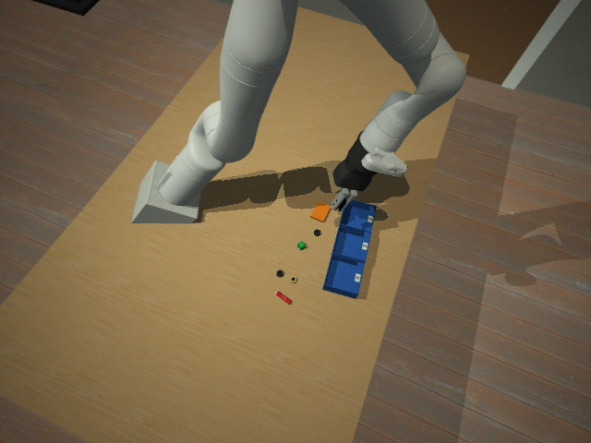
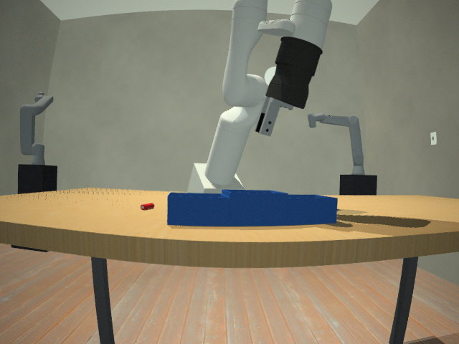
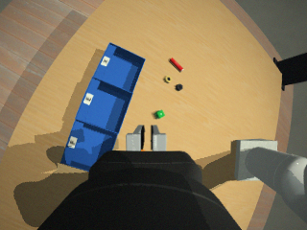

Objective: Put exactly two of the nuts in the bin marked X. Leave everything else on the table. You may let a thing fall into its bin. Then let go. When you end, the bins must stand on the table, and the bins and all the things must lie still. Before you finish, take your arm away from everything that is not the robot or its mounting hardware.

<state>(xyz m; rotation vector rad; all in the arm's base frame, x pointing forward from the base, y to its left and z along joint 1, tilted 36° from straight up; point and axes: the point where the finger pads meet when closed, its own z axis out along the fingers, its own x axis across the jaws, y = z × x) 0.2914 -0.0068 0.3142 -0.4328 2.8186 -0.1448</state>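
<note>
Jaws a narrow gap apart with nothing between them, hanging tilted well above the desk point(image 1: 143, 333), over the end of the row of three blue bins point(image 1: 350, 247) beside the orange tile point(image 1: 320, 211). Outward on the desk, all outside the bins: near black nut point(image 1: 317, 233), green piece point(image 1: 301, 245), far black nut point(image 1: 279, 273) just beside the tan ring nut point(image 1: 293, 279), red cylinder point(image 1: 283, 297). Bin labels too small to read.
</note>
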